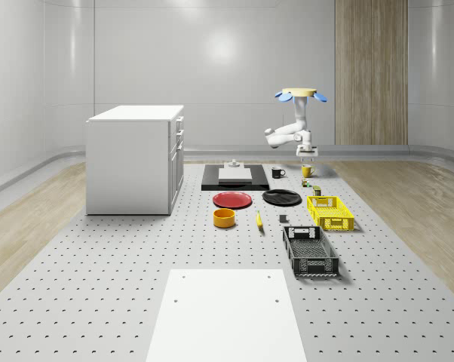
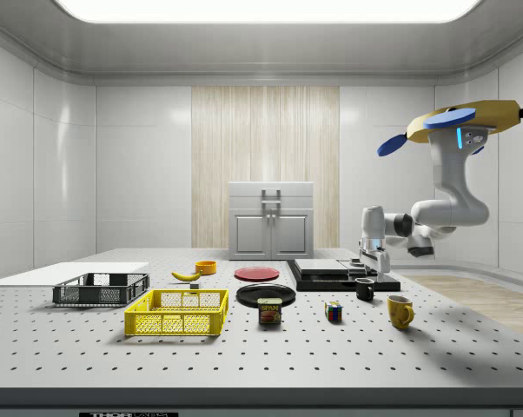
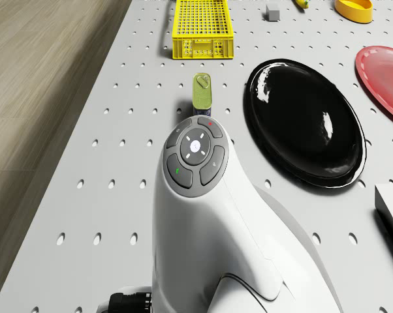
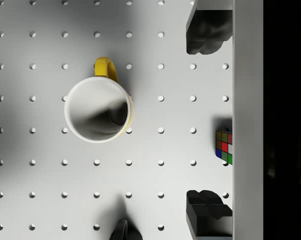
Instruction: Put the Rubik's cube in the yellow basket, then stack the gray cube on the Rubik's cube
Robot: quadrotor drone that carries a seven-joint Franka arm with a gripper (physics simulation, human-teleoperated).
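Two dark fingers (image 4: 205,30) of the end effector (image 2: 374,263) are seen spread wide and empty, held above the perforated grey surface (image 1: 99,286) over a yellow ceramic mug (image 4: 98,109). Just beside the mug, the multicoloured Rubik's cube (image 2: 334,312) is left resting on the surface, well apart from the yellow mesh basket (image 2: 178,313). Hover is kept by the drone (image 2: 460,124) at the side view's right.

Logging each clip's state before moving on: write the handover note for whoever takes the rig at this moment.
Gripper: open, empty, above the table near the yellow mug; the drone hovers above the table's far end.
Rubik's cube: on the table beside the spam can, not in the yellow basket.
Gray cube: on the table, between the yellow basket and the banana.
Done: nothing.
Left: grasp and basket the Rubik's cube, then stack the gray cube.
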